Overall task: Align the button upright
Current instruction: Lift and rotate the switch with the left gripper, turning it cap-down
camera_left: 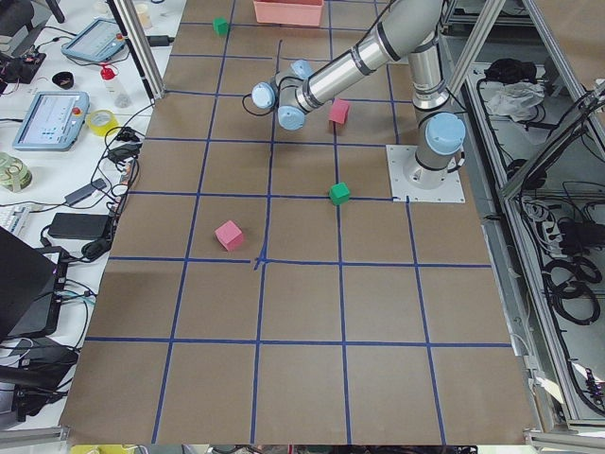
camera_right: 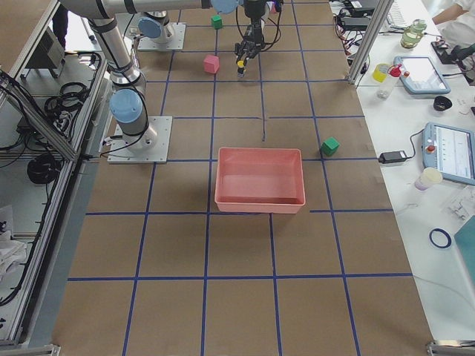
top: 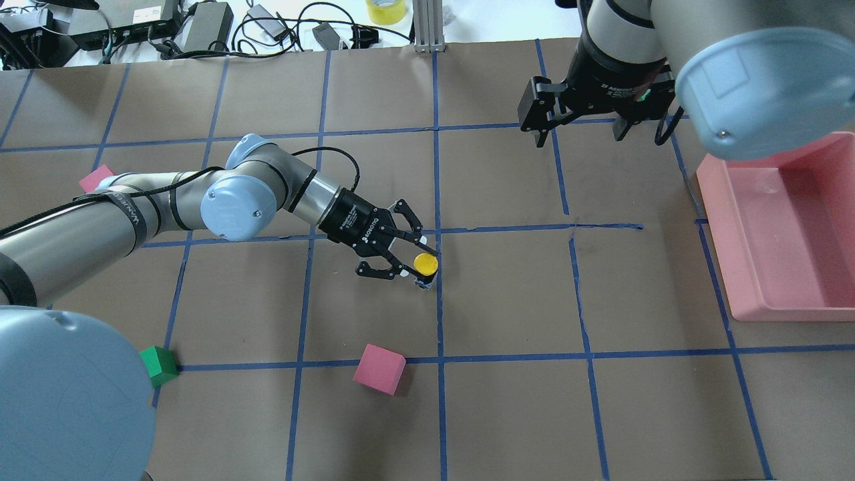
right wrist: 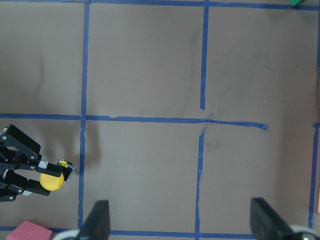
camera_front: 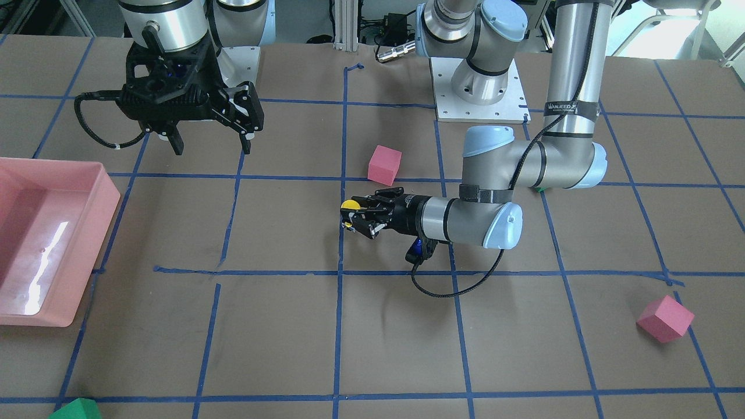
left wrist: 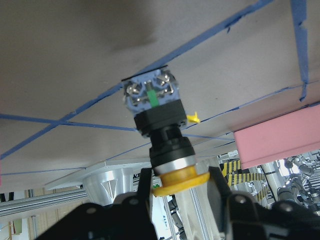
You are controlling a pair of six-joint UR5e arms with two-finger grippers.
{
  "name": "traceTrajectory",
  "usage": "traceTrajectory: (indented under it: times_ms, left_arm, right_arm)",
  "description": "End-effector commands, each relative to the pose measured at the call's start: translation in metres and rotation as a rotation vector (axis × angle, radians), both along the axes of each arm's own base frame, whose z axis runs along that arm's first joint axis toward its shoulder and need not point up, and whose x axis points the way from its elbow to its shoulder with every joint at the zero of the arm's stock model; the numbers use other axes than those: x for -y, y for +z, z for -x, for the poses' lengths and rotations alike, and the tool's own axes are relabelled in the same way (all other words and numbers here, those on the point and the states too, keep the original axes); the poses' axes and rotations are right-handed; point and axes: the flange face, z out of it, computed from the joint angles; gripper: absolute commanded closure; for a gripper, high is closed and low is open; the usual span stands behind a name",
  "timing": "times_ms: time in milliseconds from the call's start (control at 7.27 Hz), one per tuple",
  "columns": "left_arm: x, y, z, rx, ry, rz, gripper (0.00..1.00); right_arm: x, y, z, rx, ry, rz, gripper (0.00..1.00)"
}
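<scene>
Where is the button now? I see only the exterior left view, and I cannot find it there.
Observer: It is in the left gripper. The wrist view shows the fingers against both sides of the button's yellow cap.
Operator: Which way does it point?
Observer: The cap is up and the contact block faces down. I cannot tell whether the block touches the paper.
Operator: What does the right gripper do?
Observer: The right gripper hangs open and empty, near the pink bin.
</scene>
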Motion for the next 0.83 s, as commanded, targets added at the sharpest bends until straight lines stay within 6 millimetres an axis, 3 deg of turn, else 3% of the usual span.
traceTrajectory:
  times_ms: [0, 550, 688]
  left_arm:
    - [0.0003, -0.0064, 0.0013, -0.023, 0.02, -0.018, 1.0]
    - [0.001, -0.0115, 0.0012, -0.025, 0.015, -0.016, 1.0]
    - [-0.0002, -0.0148, 0.0012, -0.024, 0.017, -0.026, 0.95]
  right_arm:
    - [-0.0001, -0.0002, -0.0001, 0.0, 0.0, 0.0, 0.0]
    - [0.0, -0.0003, 0.0008, -0.001, -0.003, -0.001, 0.0]
    - [-0.0001, -0.0011, 0.0007, 0.0, -0.001, -0.003, 0.0]
